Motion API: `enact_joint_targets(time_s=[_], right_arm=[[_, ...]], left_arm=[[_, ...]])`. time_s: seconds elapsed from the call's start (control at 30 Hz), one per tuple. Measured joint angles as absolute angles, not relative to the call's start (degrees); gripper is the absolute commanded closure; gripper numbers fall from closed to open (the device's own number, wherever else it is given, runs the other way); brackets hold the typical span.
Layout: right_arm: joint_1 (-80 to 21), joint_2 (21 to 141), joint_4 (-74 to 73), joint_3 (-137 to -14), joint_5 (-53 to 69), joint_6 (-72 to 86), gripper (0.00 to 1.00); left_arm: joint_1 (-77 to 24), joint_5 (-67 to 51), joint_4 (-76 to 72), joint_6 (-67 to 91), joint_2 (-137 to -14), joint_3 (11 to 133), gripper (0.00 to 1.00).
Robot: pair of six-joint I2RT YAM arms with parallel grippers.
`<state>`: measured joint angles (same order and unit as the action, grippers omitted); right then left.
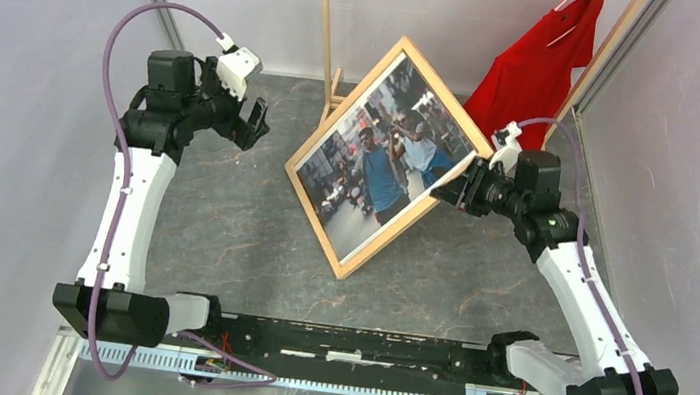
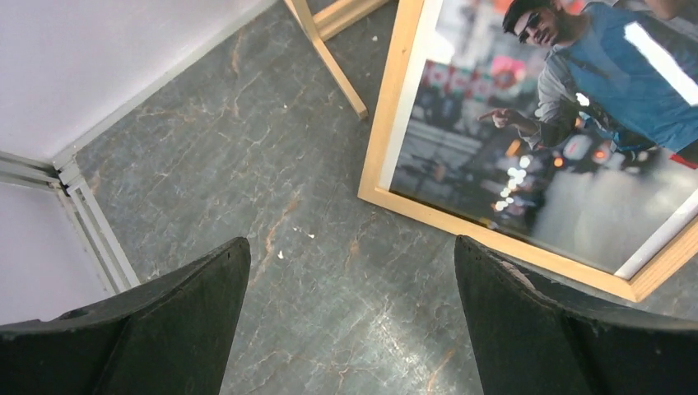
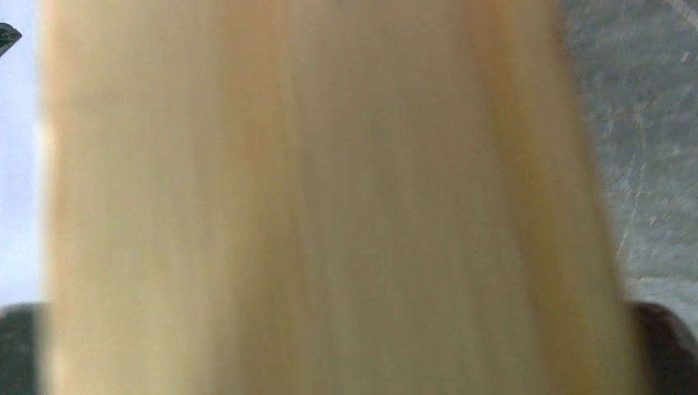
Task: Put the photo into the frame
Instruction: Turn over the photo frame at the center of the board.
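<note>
Tabletop (image 1: pixel 221 232); frame (image 1: pixel 349 105) edge apparently in tool (image 1: pixel 449 192).

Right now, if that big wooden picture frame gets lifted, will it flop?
Probably stiff: the thin light-wood picture frame looks straight though the right jaws grip only one edge. Likely light, being so thin. Gripped off-centre, it might swing or slip.

A red shirt (image 1: pixel 534 64) hangs on a tall light-wood rack (image 1: pixel 325 28). The rack stands at the far edge of the grey marbled surface (image 1: pixel 221 232).
</note>
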<state>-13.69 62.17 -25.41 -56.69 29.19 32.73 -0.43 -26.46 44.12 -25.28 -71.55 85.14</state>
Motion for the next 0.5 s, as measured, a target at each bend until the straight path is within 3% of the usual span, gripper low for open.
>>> enact_joint_targets(time_s=[0.5], right_arm=[[-9.1,50.6,-11.2,-29.1,37.9,48.6,1.0]], left_arm=[[1.5,-25.6,44.4,-33.5,-71.6,72.4,0.0]])
